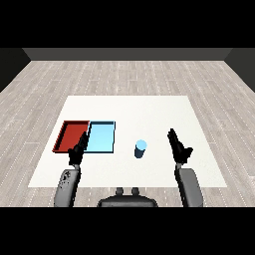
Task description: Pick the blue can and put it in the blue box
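A: Right of the blue tray (101, 138), near it, the blue can (141, 148) is seen upright on the table (149, 109). Right hand (178, 148) is held open beside it, nothing gripped.

B: Left hand (78, 149) open too. Can may be tipped if clipped sideways.

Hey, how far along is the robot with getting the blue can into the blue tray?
Nothing looks done yet. The small light blue cylindrical can stands upright on the white table, right of the flat light blue tray, not in it. Neither hand holds anything: the right hand is raised right of the can, apart from it, fingers straight. Grasping, carrying and placing all remain.
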Available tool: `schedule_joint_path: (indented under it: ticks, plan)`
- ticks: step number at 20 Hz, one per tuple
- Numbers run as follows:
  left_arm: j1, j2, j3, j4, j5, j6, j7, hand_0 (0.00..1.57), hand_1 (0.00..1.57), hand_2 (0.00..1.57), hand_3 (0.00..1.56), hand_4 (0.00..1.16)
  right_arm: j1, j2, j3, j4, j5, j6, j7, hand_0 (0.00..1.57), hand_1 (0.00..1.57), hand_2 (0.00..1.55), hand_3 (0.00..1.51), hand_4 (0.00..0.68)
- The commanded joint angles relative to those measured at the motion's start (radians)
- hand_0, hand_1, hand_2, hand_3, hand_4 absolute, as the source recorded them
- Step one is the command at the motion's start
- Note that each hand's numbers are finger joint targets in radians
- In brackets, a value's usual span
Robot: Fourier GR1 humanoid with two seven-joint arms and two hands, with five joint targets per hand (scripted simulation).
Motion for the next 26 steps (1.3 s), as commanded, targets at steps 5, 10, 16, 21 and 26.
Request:
schedule_joint_path:
  ticks: [5, 10, 16, 21, 26]
  plan:
    - [0.020, -0.044, 0.011, 0.003, 0.035, 0.003, -0.005, 0.00, 0.00, 0.00, 0.00, 0.00, 0.089, 0.130, 0.197, 0.006, 0.150, -0.172, 0.066, 0.00, 0.00, 0.00, 0.00, 0.000]
    - [0.010, -0.074, 0.036, -0.068, 0.059, 0.000, -0.296, 0.00, 0.00, 0.00, 0.00, 0.00, 0.084, 0.133, 0.283, -0.046, 0.039, -0.113, -0.213, 0.00, 0.00, 0.00, 0.00, 0.000]
    - [0.014, -0.059, 0.066, -0.022, 0.093, -0.034, -0.361, 0.00, 0.00, 0.00, 0.00, 0.00, 0.192, 0.133, 0.345, -0.020, 0.034, -0.121, -0.359, 0.00, 0.00, 0.00, 0.00, 0.000]
    - [0.045, -0.104, 0.024, 0.026, 0.050, -0.002, -0.423, 0.00, 0.00, 0.00, 0.00, 0.00, 0.021, 0.134, 0.265, 0.137, -0.012, -0.124, -0.375, 0.00, 0.00, 0.00, 0.00, 0.000]
    - [0.016, -0.079, 0.037, 0.006, 0.057, 0.004, -0.392, 0.00, 0.00, 0.00, 0.00, 0.00, 0.167, 0.104, 0.286, 0.044, 0.001, -0.065, -0.415, 0.00, 0.00, 0.00, 0.00, 0.000]
